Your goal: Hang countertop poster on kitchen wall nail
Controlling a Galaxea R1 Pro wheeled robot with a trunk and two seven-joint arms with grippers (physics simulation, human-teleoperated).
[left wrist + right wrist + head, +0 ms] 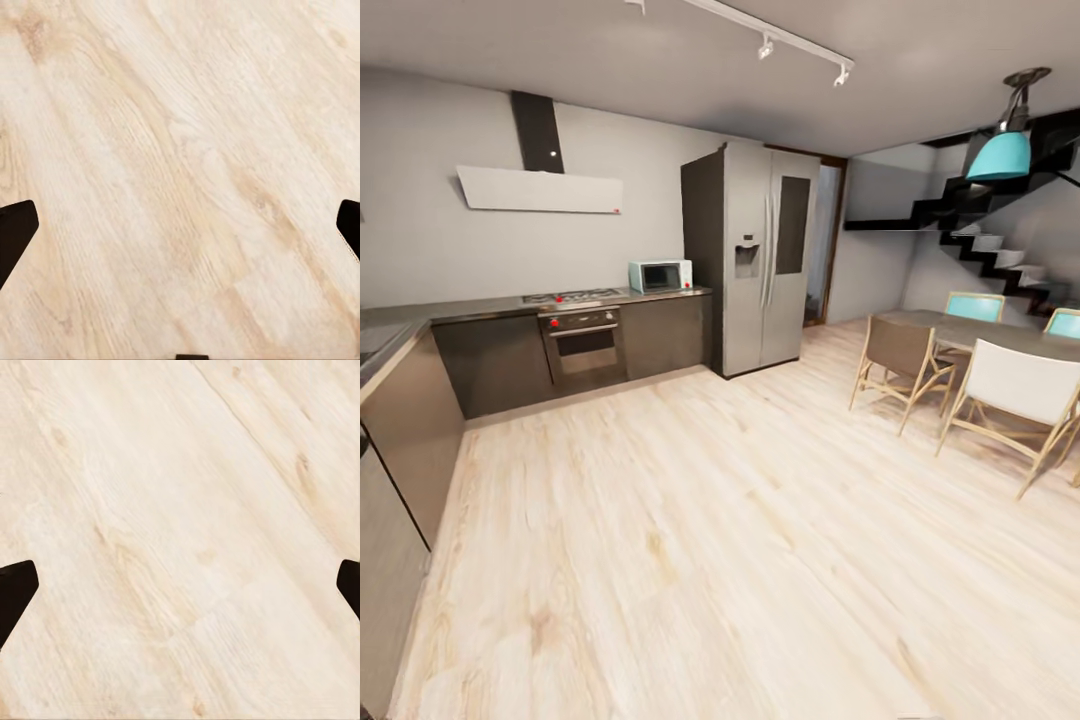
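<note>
The poster is out of view. The kitchen countertop [480, 306] runs as a grey slab along the back wall and turns toward me at the left edge, over dark cabinets. In the left wrist view my left gripper [180, 232] hangs open over bare wooden floor, its black fingertips [13, 229] far apart at the frame's sides. My right gripper [180, 589] is open in the same way above the floor, with nothing between its fingertips [13, 585].
A built-in oven [582, 345], a hob and a turquoise microwave [660, 275] sit along the back counter, beside a tall steel fridge [760, 255]. A dining table [980, 333] with several chairs [1015, 392] stands at the right. Pale wooden floor [710, 540] stretches ahead.
</note>
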